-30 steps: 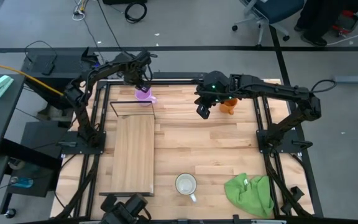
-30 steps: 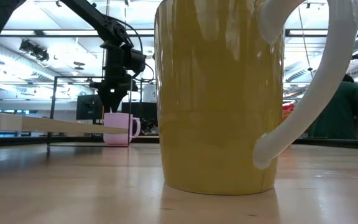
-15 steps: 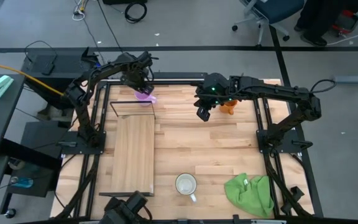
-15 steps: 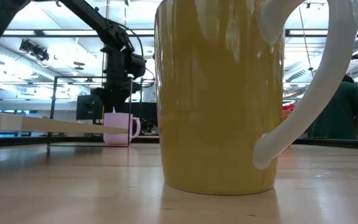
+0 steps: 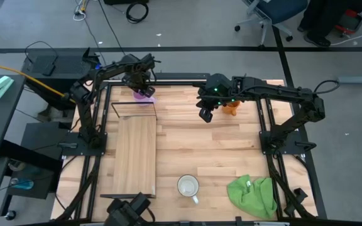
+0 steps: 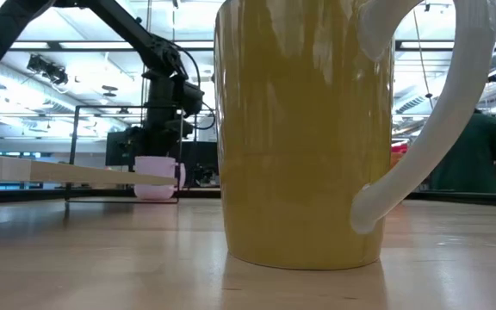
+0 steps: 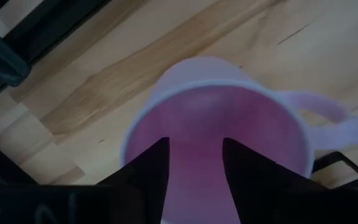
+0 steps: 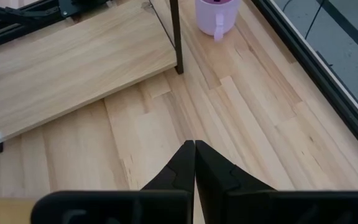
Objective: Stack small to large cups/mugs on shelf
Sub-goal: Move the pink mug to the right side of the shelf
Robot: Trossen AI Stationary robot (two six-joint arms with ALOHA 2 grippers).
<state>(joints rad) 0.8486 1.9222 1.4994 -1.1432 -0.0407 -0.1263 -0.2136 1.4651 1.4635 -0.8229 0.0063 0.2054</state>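
1. We are looking down on a butcher-block tabletop [image 5: 206, 150] framed by black rails, standing on a grey floor with dark tape lines and loose cables.
2. The shelf [image 5: 134, 154], a long light-wood board with a thin black wire frame at its ends, is lying along the table's left side.
3. The left gripper [image 5: 141, 84] is hovering over the light purple mug [image 5: 145, 95], which is sitting upright on the tabletop just past the shelf's far end. In its wrist view the fingers [image 7: 145, 171] are standing spread above the mug's open mouth, pinching nothing.
4. The right gripper [image 5: 205, 113] is hanging over bare wood near the table's far middle, its fingers [image 8: 182, 163] pressed together and holding nothing.
5. The orange mug [image 5: 231, 105] is sitting beside the right arm, partly hidden by it.
6. The mustard-yellow mug [image 5: 188, 186] is standing near the front edge, with a green cloth [image 5: 252, 196] to its right.
7. In the low view, ceiling lights, desks and a person in green [image 6: 480, 155] are showing behind the table.
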